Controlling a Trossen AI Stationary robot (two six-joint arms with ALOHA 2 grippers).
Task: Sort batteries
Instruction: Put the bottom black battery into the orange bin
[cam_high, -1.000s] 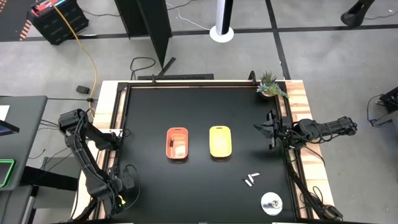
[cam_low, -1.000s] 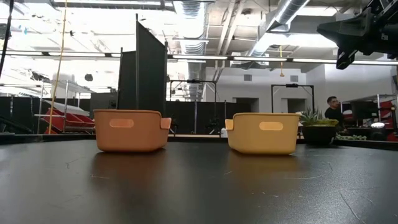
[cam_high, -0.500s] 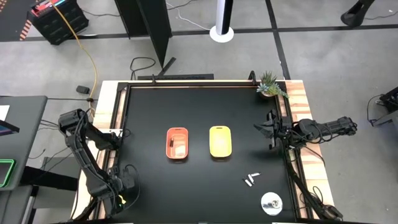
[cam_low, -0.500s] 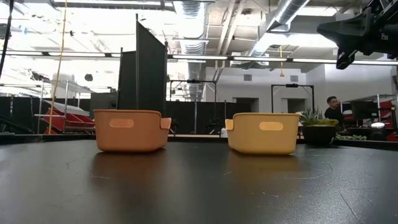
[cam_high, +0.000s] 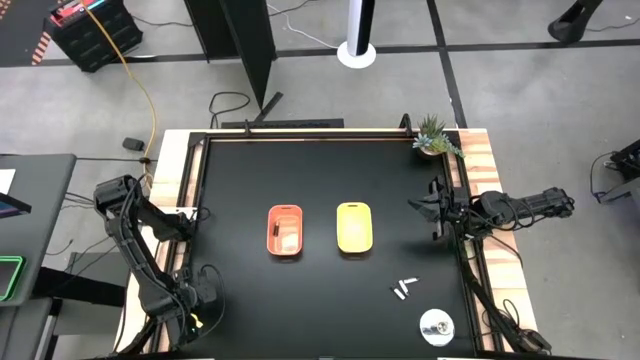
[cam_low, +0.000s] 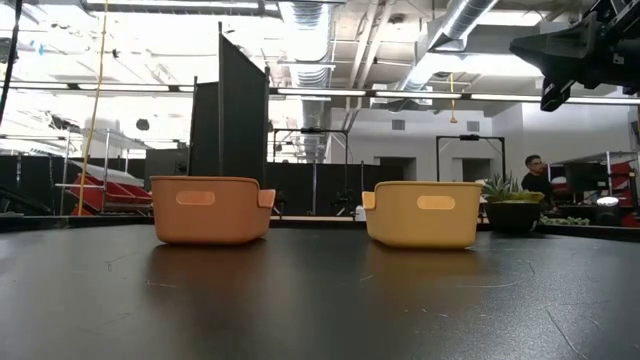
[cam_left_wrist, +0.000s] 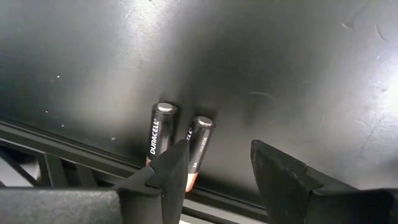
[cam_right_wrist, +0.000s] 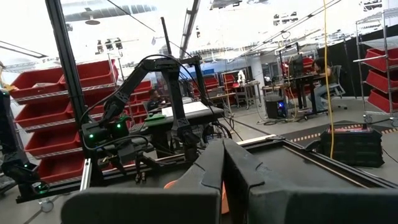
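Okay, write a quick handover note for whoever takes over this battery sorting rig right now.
Left gripper: jaws open, low at the table's near left corner, just over two black Duracell batteries lying side by side on the table by its edge; nothing held.
Right gripper: jaws shut, empty, raised at the table's right edge.
Orange tray already has something in it; I cannot tell what. Yellow tray looks empty.
Three whitish batteries lie loose in front of the yellow tray, near the silvery disc.
Left to do: sort the loose batteries.
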